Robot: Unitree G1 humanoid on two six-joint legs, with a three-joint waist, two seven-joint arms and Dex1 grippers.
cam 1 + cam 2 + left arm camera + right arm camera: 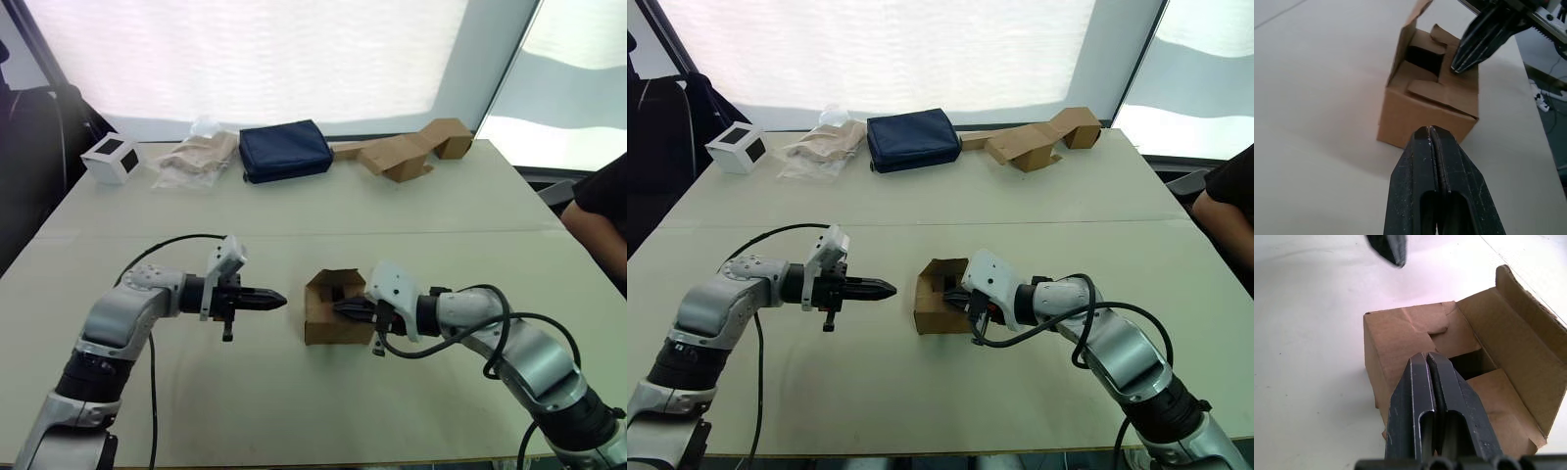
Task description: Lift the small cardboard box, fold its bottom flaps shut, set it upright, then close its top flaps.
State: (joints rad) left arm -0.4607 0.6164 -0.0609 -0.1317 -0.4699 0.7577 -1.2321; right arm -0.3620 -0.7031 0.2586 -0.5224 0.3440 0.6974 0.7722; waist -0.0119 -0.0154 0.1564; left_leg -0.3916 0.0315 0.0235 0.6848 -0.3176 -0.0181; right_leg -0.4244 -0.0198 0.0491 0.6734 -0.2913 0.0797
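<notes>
On the table [294, 411], upright small cardboard box [323, 323], top flaps [1508, 333] partly folded, between 2 clenched, empty hands: left hand [277, 300], right hand [340, 307].

1 small cardboard box [328, 311], 2 tools, perhaps 4 background items.

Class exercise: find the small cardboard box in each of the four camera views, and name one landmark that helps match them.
Left eye view: small cardboard box, table centre, between the grippers.
Right eye view: centre, slightly left.
Left wrist view: upper middle, beyond the left gripper.
Right wrist view: centre to right.
Shared landmark: the one flap standing upright.
</notes>
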